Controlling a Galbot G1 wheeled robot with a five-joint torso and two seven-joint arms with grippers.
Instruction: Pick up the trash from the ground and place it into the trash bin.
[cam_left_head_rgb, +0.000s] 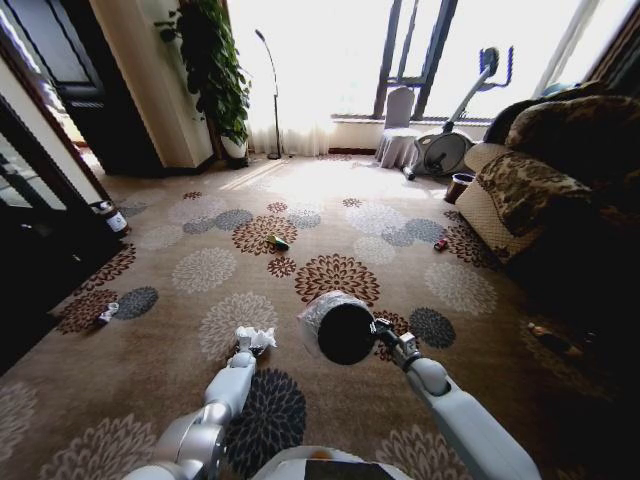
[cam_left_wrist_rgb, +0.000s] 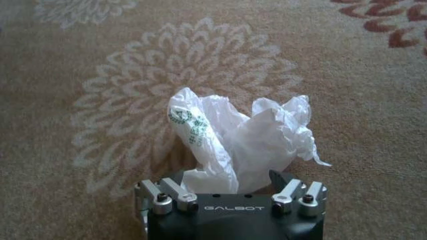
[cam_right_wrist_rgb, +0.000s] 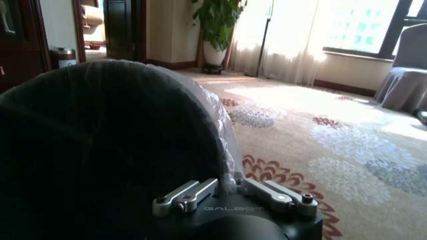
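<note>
left gripper (cam_left_wrist_rgb: 230, 187): open around paper wad (cam_left_wrist_rgb: 240, 137) on carpet
right gripper (cam_right_wrist_rgb: 233, 192): gripping bin (cam_left_head_rgb: 340, 326) rim
step: you've reached the wad
next: close left gripper on the wad, lift it

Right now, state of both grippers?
Left gripper: open around the crumpled white paper wad.
Right gripper: shut on the trash bin rim, holding it up.

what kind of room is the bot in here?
Most likely a home living room: a patterned floral carpet, an upholstered sofa on the right, and an exercise bike and a tall potted plant near the bright windows.
</note>
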